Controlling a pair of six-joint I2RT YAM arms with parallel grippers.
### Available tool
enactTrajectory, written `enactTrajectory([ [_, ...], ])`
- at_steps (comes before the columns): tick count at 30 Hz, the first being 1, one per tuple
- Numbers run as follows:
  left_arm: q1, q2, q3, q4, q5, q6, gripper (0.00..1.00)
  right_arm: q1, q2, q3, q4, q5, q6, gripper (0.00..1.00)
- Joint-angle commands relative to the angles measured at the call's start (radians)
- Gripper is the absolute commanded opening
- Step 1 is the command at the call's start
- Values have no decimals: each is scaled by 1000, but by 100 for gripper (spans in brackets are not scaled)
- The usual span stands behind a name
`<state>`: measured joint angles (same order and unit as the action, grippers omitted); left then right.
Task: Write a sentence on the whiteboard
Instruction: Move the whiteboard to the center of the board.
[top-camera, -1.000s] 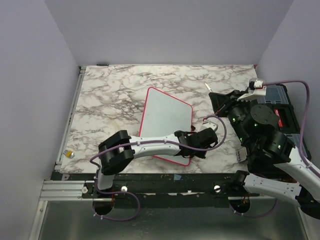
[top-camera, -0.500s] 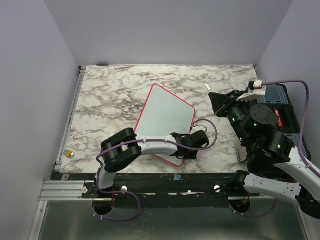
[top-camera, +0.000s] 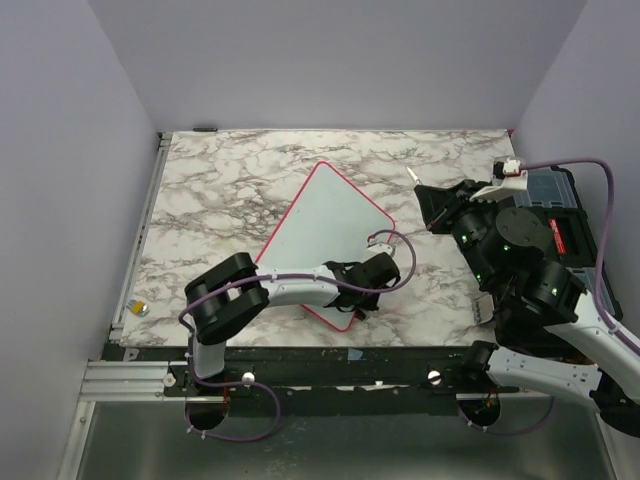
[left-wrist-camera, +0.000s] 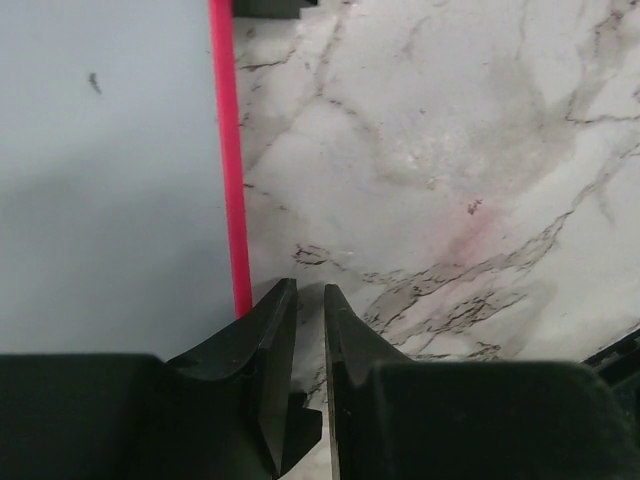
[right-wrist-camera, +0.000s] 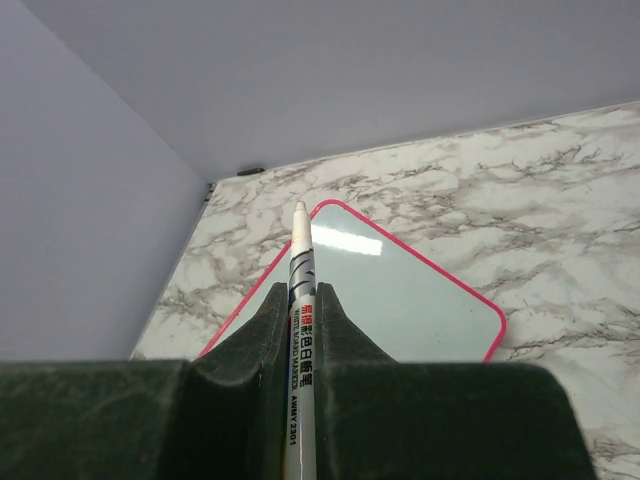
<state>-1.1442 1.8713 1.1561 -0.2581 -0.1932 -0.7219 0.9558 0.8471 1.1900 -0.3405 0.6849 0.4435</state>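
Note:
The whiteboard (top-camera: 320, 225), white with a thin pinkish-red frame, lies flat on the marble table, turned like a diamond. No sentence shows on its surface (right-wrist-camera: 400, 290); only a tiny dark speck (left-wrist-camera: 93, 82) marks it. My left gripper (top-camera: 372, 275) rests at the board's lower right edge. Its jaws (left-wrist-camera: 310, 290) stand a narrow slit apart with nothing between them, the left finger against the red frame (left-wrist-camera: 230, 200). My right gripper (right-wrist-camera: 300, 290) hovers right of the board, shut on a white marker (right-wrist-camera: 301, 300) whose tip (top-camera: 415, 178) points at the board.
A black toolbox (top-camera: 560, 215) sits at the right edge of the table behind the right arm. A small yellow object (top-camera: 140, 308) lies by the metal rail (top-camera: 150, 200) on the left. Purple walls close in three sides.
The whiteboard has turned clockwise, its top corner swinging right. My left gripper has slid left along the board's lower edge. The right arm has barely moved.

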Motion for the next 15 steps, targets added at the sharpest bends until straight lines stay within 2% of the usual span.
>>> enactTrajectory([
  [1, 43, -32, -75, -56, -74, 52, 20, 3, 2, -1, 3, -14, 9, 1],
  [15, 106, -43, -98, -27, -92, 205, 20, 4, 25, 7, 5, -33, 18, 1],
])
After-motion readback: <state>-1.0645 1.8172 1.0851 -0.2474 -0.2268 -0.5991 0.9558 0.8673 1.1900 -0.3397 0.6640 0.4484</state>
